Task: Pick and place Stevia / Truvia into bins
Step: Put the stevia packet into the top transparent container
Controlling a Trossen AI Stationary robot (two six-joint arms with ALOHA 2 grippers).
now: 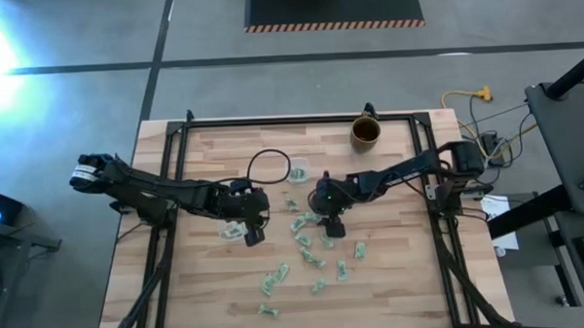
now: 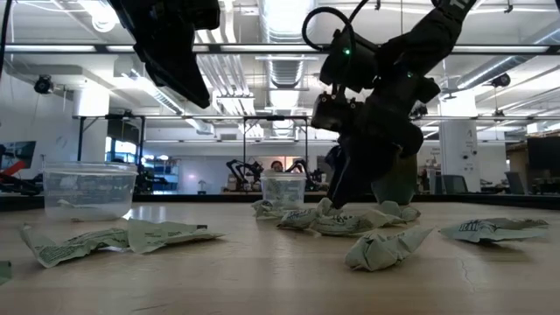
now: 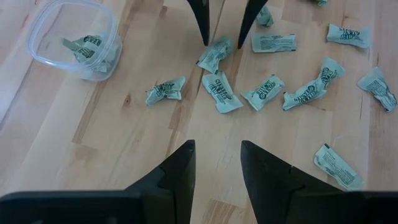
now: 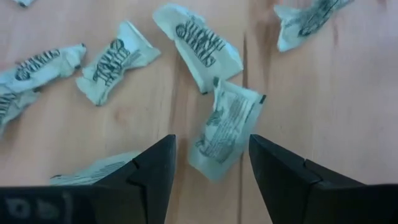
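From above, you have both arms reaching in over the pale wooden surface: the right gripper sits low over the scatter of small pale green and white paper sachets near the middle, while the left gripper hangs just beside that scatter, toward the left edge. The two clear round plastic cups lie apart, one toward the far edge, near a brown mug, the other partly under the left gripper. At table height, you see both cups standing behind the crumpled sachets. Your left wrist camera shows its jaws released and empty above bare wood, with a cup that already holds a few sachets. Your right wrist camera shows jaws spread wide, straddling one wrinkled sachet. You look to be at the pick step: lower the right arm, close on that sachet, then carry it to a cup.
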